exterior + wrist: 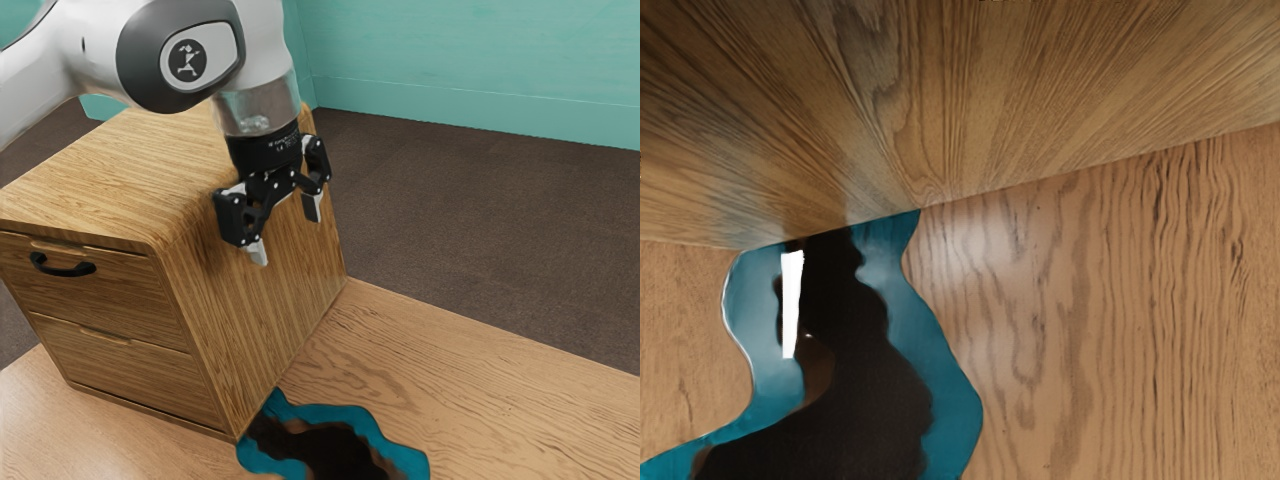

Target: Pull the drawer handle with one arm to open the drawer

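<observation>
Drawer [95,295] was the top one of two in the front of a wood cabinet [150,170] on the table [480,380]; it looked shut, its front level with the lower drawer [130,365]. In the exterior view its black handle [62,266] sat near the top of that front, far to the exterior view's left. The gripper [285,232] hung by the cabinet's side wall, round the corner from the handle and well apart from it; its fingers were spread wide and held nothing.

I think the step was to get to the handle. To do it well the hand would need to go round the corner to the front, turn to face it, put one finger above the bar and one below, close, then pull straight out and not to the side.

The handle was a thin bar that lay flat along the front, long from side to side, with its ends bent back into the wood. The front faced the exterior view's lower left, so the drawer should slide out that way.

In the wrist view the cabinet's side wall [940,100] was close by the hand; the table [1120,330] lay under it, with a blue patch [940,390], dark in the middle, beside the cabinet's foot.
</observation>
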`<state>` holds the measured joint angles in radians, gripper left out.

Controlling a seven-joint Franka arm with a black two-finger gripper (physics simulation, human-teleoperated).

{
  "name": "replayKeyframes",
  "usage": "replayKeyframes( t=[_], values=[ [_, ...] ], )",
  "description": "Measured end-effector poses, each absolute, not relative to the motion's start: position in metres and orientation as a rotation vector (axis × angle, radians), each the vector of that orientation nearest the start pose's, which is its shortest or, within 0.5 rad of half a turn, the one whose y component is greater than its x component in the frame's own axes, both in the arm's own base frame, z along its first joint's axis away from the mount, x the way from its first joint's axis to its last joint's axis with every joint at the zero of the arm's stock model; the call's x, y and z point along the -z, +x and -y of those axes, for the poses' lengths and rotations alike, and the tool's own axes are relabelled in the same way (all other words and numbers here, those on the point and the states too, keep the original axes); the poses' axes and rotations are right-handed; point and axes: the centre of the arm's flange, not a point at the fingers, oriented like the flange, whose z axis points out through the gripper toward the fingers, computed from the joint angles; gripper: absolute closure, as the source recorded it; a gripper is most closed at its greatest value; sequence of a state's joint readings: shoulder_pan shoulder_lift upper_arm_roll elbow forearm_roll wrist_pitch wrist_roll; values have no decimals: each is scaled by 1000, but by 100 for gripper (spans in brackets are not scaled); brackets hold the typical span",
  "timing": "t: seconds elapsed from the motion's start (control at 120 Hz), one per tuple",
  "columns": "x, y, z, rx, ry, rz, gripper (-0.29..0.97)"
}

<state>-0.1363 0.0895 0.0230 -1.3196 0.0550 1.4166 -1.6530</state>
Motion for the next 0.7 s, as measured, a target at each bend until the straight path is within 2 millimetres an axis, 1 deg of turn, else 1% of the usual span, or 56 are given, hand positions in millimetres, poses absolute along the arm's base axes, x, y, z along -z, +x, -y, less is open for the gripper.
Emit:
replayKeyframes(
  t=[0.158, 0.35, 0.425, 0.483, 0.508, 0.533, 0.55, 0.567, 0.592, 0.625, 0.658, 0.675, 0.7],
  values=[
    [-679, 564, 58, 100, -2057, 2360, 0],
    [-681, 565, 58, 107, -1889, 2519, 0],
    [-698, 555, 56, 130, -1838, 2595, 0],
    [-705, 551, 54, 138, -1797, 2641, 0],
    [-713, 546, 53, 151, -1784, 2665, 0],
    [-734, 532, 51, 187, -1781, 2703, 0],
    [-753, 517, 49, 223, -1783, 2736, 0],
    [-775, 493, 46, 263, -1788, 2772, 0],
    [-804, 451, 43, 317, -1799, 2819, 0],
    [-830, 394, 38, 378, -1809, 2871, 0],
    [-841, 339, 30, 433, -1806, 2911, 0],
    [-842, 318, 24, 450, -1799, 2926, 0],
    [-836, 294, 12, 458, -1773, 2949, 0]
  ],
)
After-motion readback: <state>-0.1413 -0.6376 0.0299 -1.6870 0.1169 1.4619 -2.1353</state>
